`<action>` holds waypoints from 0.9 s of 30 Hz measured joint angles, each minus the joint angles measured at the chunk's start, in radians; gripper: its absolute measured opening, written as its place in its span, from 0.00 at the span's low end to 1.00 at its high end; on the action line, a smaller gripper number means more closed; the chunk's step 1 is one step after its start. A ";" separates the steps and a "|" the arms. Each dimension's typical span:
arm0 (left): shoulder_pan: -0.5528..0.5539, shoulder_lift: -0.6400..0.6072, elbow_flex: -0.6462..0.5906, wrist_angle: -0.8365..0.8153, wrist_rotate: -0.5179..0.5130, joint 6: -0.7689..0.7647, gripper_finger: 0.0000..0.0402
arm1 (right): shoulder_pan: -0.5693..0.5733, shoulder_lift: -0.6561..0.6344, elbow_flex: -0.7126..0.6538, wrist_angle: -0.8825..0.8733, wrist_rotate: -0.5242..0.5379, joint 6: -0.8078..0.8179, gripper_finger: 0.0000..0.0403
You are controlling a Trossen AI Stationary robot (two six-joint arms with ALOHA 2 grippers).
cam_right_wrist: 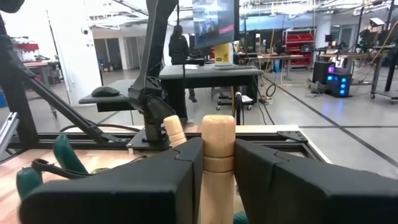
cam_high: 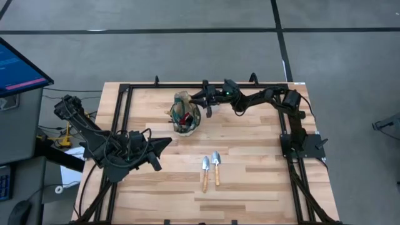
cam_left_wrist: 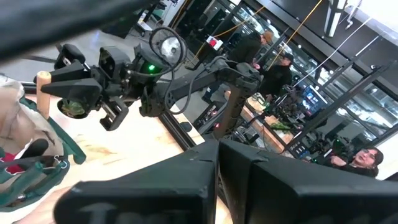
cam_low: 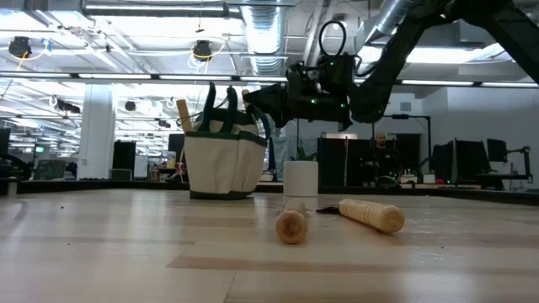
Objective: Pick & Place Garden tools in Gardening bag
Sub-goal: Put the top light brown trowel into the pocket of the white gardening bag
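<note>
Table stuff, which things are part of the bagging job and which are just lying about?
Job:
gardening bag, tools inside
two trowels on the table
wooden-handled tool in the right gripper

Lying about:
white pot
left gripper, idle near the left edge

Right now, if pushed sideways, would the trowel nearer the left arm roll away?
Probably only slightly: the trowel's round wooden handle looks apt to roll, but its flat metal blade should stop it. It looks stiff and light, so it likely slides as one piece.
</note>
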 joint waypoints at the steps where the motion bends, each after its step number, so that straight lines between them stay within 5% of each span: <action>1: 0.000 0.000 0.000 0.000 0.000 0.000 0.01 | 0.002 0.000 0.000 0.000 0.000 -0.004 0.17; 14: 0.000 0.000 0.000 -0.003 0.000 0.000 0.01 | 0.001 -0.013 0.000 -0.015 -0.003 0.021 0.27; 27: -0.001 0.000 0.000 -0.003 0.062 0.000 0.01 | -0.005 -0.156 0.000 -0.256 -0.026 -0.051 0.53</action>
